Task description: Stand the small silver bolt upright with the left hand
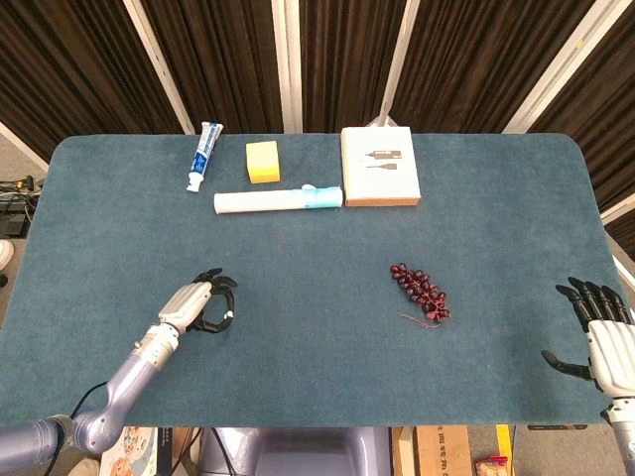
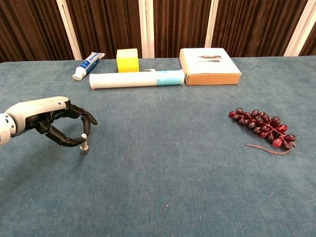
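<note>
I see bolt (image 2: 84, 143) upright on bench (image 2: 163, 173), long axis vertical | left hand (image 2: 47, 121) fingers (image 2: 69, 141) curled, touching bolt | right hand (image 1: 602, 335) fingers spread, holding nothing

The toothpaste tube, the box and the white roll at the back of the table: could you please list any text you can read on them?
Nothing can be read in either view.
Toothpaste tube: blue print along its side, too blurred to read.
Box: small dark marks on the lid, too small to tell whether they are pictures or words.
White roll: pale blue band at one end, no legible text.
Yellow block: no print visible.
</note>
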{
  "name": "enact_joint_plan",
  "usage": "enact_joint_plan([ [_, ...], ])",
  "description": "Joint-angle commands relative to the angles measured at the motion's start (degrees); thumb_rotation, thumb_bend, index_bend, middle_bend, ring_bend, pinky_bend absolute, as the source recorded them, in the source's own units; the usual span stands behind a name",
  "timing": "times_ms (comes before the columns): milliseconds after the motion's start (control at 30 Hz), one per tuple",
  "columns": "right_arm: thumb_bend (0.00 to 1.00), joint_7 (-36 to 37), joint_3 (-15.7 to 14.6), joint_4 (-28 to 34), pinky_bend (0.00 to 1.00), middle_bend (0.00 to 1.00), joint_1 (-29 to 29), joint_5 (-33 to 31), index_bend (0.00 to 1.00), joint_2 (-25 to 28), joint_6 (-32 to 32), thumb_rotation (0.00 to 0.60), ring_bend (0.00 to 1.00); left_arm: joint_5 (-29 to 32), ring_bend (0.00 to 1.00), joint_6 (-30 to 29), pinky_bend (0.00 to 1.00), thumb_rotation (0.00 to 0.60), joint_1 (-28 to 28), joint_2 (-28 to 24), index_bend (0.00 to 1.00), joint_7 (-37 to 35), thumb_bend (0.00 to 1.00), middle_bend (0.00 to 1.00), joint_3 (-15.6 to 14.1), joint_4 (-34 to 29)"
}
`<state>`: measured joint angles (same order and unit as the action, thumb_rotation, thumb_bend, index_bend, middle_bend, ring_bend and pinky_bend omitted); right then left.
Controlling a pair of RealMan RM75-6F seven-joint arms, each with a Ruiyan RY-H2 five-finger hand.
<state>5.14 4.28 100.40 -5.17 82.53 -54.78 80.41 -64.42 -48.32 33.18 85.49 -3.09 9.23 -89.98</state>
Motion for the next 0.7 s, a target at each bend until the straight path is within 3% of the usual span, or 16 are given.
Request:
enact_joint_plan([
  [33,0.15,-0.03,-0.02,0.01,0.00,0.11,0.00,0.03,0.17,-0.02,0.00,0.600,0.06,-2.08,0.00,0.65,0.00,0.600,0.01,-0.65,0.56,-2.07,0.52,0.19,-0.38,0.66],
  [567,0.15,0.55,-0.11,0.24,0.00,0.11,-0.06,-0.16,0.19,0.34,-0.39,0.600,0.06,-5.84,0.00,3.87,0.00,0.600,0.95,-4.08,0.50,-5.75,0.48,0.16,-2.74,1.83],
  [700,0.15,0.57,-0.10,0.26,0.00,0.11,-0.02,-0.13,0.19,0.37,-0.27,0.600,0.06,-6.36,0.00,4.32,0.00,0.600,1.09,-5.01,0.41,-6.57,0.48,0.14,-3.06,1.65],
])
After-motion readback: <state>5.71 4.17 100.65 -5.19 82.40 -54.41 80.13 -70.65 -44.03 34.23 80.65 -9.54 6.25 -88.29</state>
